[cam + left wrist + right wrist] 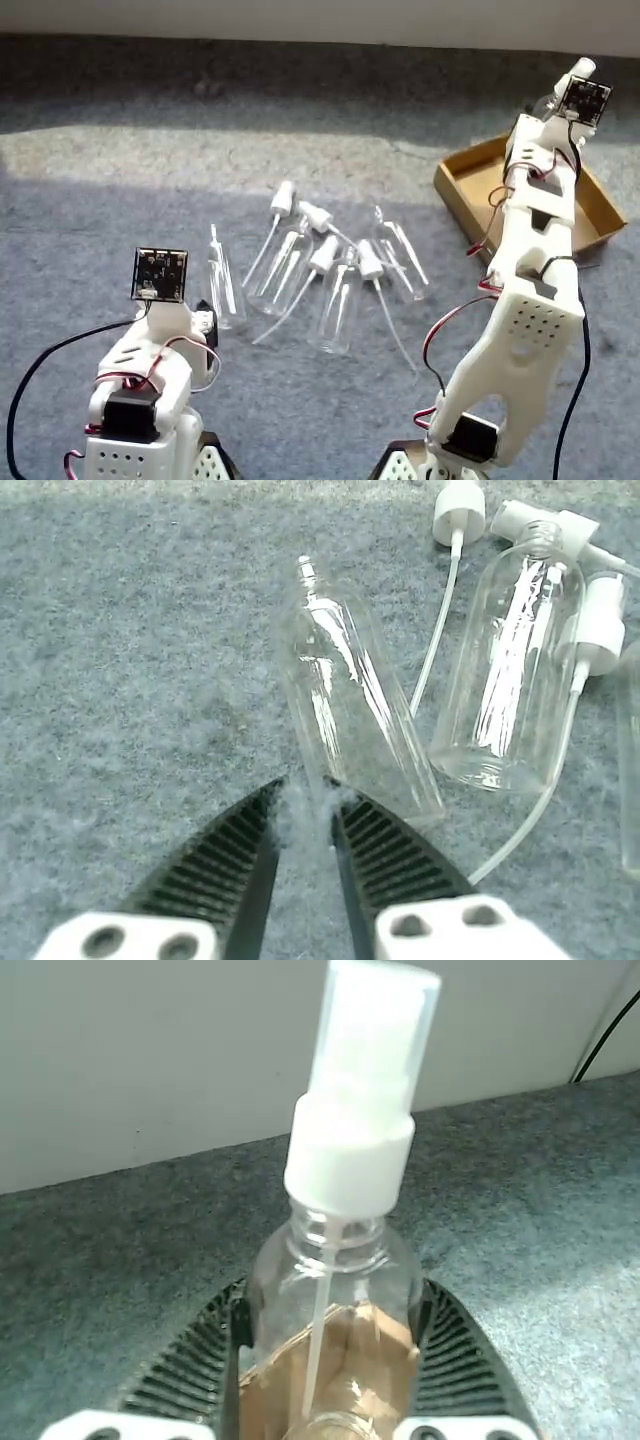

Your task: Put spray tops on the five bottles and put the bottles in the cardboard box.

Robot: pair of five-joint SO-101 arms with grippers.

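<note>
My right gripper (pixel 330 1305) is shut on a clear bottle (pixel 335 1280) that carries a white spray top (pixel 360 1110). It holds the bottle upright above the cardboard box (pixel 470 180) at the back right. The brown box floor shows through the glass. My left gripper (pixel 305 790) hovers low over the carpet, open by a narrow gap with nothing in it. Just past its tips lies a capless clear bottle (pixel 350 700). A second capless bottle (pixel 505 670) lies beside that one. Loose spray tops (pixel 283 197) (pixel 324 253) with long tubes lie among the bottles (pixel 340 305).
Grey carpet covers the table. The bottles and spray tops lie in a loose cluster mid-table, between the two arms. The right arm (pixel 530 300) stretches from the front edge to the box. A white wall runs along the back.
</note>
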